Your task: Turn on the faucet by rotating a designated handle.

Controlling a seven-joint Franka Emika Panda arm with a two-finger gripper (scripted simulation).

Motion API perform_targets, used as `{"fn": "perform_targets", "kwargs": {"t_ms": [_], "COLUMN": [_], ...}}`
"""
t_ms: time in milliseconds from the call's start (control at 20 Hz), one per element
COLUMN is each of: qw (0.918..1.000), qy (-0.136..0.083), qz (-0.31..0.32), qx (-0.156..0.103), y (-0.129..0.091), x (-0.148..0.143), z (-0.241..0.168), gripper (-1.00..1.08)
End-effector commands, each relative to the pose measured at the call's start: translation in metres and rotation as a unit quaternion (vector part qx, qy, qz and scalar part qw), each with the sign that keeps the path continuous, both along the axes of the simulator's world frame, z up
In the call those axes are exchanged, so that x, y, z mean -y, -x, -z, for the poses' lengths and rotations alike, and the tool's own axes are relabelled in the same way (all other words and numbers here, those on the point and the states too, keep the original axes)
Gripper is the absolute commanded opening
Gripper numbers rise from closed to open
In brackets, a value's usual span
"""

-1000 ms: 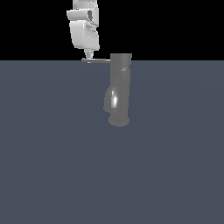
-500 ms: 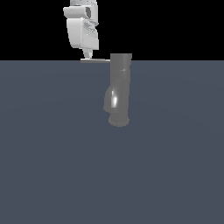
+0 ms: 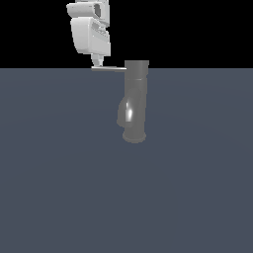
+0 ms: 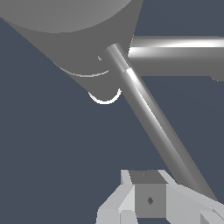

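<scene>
Jaws: the gripper point(image 3: 98, 63) hangs at the outer tip of the handle point(image 3: 108, 68); the exterior view shows only a narrow point there, so whether the jaws are spread or pressed together I cannot tell. Nothing appears pinched between them.
Contact: the tip seems to touch or sit just beside the lever's free end; which of the two is too fine to judge.
Wrist view: the gripper point(image 4: 151, 199) sits close to the handle point(image 4: 153, 127), which runs away from it towards the faucet point(image 4: 87, 39).
Handle: a thin flat bar sticking out sideways from the faucet's top, towards the exterior view's left.
Faucet: the faucet point(image 3: 135, 101) stands upright on the worktop point(image 3: 59, 188), flared base down, spout bulge on the side below the handle.
Risk: with contact so near the lever's end, a sideways push could slide off the tip and leave the handle unturned. Too high a tip would skim over the flat bar.
Containers: none in view, and no basin under the spout.
</scene>
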State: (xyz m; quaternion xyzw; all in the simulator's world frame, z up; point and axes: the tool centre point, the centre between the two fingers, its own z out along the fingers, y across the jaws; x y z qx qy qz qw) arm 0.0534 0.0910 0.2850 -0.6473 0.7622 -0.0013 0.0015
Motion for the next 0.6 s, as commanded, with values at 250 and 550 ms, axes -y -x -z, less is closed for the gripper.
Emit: {"fn": "perform_targets", "kwargs": {"t_ms": [250, 550], "qw": [1.0000, 1.0000], "qy": [0.001, 0.001], "qz": [0.000, 0.000], "qx": [0.000, 0.000], "y": [0.013, 0.029], "x": [0.001, 0.013], "z": [0.000, 0.000], "gripper": [-1.00, -1.00]}}
